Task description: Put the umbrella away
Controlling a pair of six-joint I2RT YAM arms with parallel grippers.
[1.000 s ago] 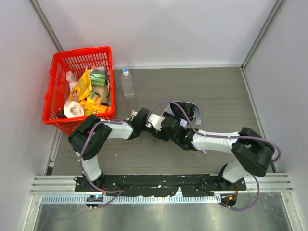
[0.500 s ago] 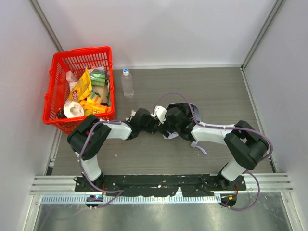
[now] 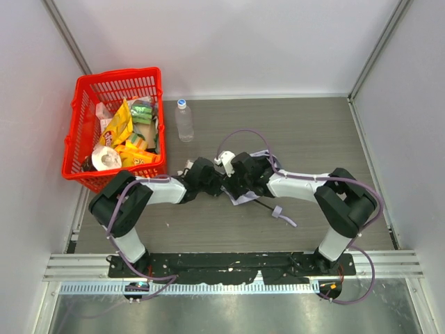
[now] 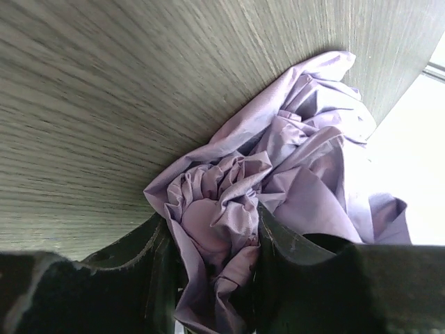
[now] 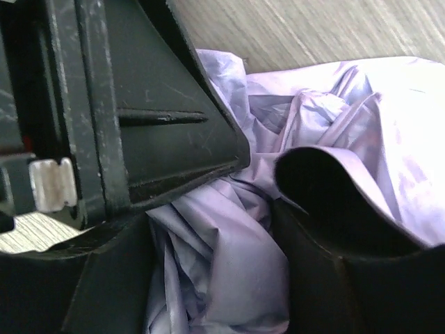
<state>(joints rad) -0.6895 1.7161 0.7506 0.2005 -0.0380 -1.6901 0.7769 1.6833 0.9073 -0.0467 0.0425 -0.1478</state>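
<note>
My left fingers (image 4: 135, 271) are clamped on a wad of the umbrella (image 4: 278, 160) cloth, which bulges up through the gap between them. My right fingers (image 5: 348, 229) stand apart with cloth filling the space between; I cannot tell whether they are pressing it or only straddling it. In the right wrist view, the black body of the other arm's wrist sits just beside them, right against the same cloth.

From the top, the two arms meet nose to nose near the middle of the counter (image 3: 327, 132), and the umbrella (image 3: 240, 198) lies under and between them. Its canopy is a crumpled lavender heap, not rolled, so the cloth itself shows no clear direction. A thin dark shaft (image 3: 263, 204) comes out from under the heap towards the near right corner, and the pale strap (image 3: 284, 213) trails on along the same line. That is the only long axis I can read. The handle shows at the end of the shaft.

A red basket (image 3: 78, 129) of packets sits at the far left corner, well apart from the umbrella. A bottle (image 3: 184, 122) stands upright just beside it, near the far edge.
</note>
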